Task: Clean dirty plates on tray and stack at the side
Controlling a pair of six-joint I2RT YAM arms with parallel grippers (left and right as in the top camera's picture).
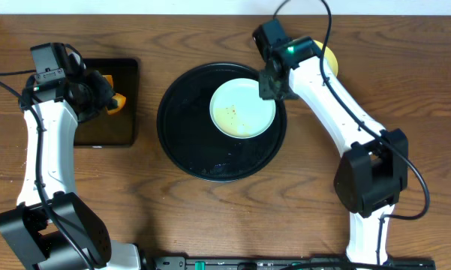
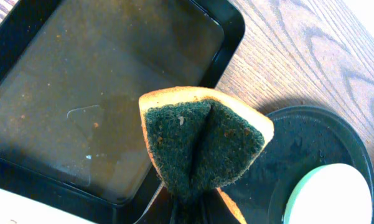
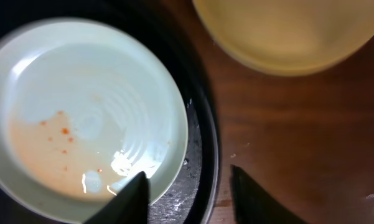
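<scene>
As it lies on the tray [image 1: 184,139], mint plate [image 1: 243,109], orange-specked, wet.

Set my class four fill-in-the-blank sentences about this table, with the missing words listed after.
The left gripper is shut on a ____. The round tray holds just ____ mint plate. The other plate, off the tray, is coloured ____. The right gripper, over the tray's rim, is ____.
Missing: sponge; one; yellow; open.
</scene>
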